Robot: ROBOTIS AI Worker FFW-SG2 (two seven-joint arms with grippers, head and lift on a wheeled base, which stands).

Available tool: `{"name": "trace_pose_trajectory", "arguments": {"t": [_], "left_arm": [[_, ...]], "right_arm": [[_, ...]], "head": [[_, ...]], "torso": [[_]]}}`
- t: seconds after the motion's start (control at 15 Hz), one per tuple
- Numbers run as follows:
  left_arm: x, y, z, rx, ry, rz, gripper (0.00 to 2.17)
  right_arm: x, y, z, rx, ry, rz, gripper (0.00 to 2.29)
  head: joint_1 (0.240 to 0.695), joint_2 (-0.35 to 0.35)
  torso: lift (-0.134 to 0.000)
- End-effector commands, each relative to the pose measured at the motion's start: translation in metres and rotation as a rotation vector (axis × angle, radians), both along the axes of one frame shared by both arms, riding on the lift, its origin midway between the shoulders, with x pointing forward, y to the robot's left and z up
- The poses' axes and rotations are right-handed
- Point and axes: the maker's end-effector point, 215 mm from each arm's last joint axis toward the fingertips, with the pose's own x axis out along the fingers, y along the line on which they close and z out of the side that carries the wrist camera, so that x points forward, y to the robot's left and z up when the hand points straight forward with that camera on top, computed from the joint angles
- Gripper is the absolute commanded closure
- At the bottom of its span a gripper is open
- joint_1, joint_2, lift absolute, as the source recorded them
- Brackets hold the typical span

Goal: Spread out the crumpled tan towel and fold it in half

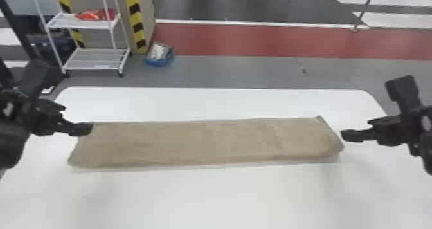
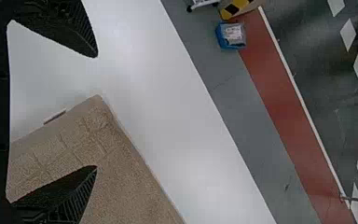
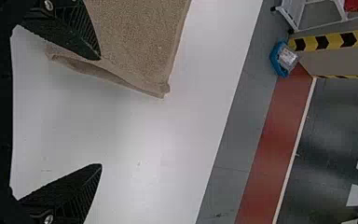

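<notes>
The tan towel (image 1: pixel 205 143) lies flat on the white table as a long, narrow folded strip running left to right. At its left end is my left gripper (image 1: pixel 84 129), overlapping the towel's upper left corner from the head camera. In the left wrist view my left gripper (image 2: pixel 97 112) is open, with the corner of the towel (image 2: pixel 121 163) between and below its fingers. Just off the strip's right end is my right gripper (image 1: pixel 348 135). The right wrist view has my right gripper (image 3: pixel 100 112) open, one finger over the towel (image 3: pixel 135 42), the other over bare table.
The white table (image 1: pixel 205 196) extends in front of and behind the towel. Beyond its far edge stand a white wire shelf (image 1: pixel 96 59) and a blue bin (image 1: pixel 159 55) on the floor, beside a post with yellow and black stripes (image 1: pixel 135 19).
</notes>
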Motion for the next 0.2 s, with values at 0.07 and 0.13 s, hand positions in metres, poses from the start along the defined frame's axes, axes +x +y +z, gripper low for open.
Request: {"name": "trace_pose_trajectory", "arguments": {"t": [0.07,0.13], "left_arm": [[-0.0046,0.0013,0.0012,-0.028,-0.005,0.013,0.02],[-0.006,0.0013,0.0015,-0.034,-0.005,0.016,0.02]], "right_arm": [[-0.0015,0.0008,-0.0029,0.006,0.006,0.0,0.07],[-0.0016,0.0005,-0.0027,0.009,0.003,0.0,0.07]], "head": [[0.695,-0.047],[0.695,-0.047]], "torso": [[-0.124],[-0.124]]}}
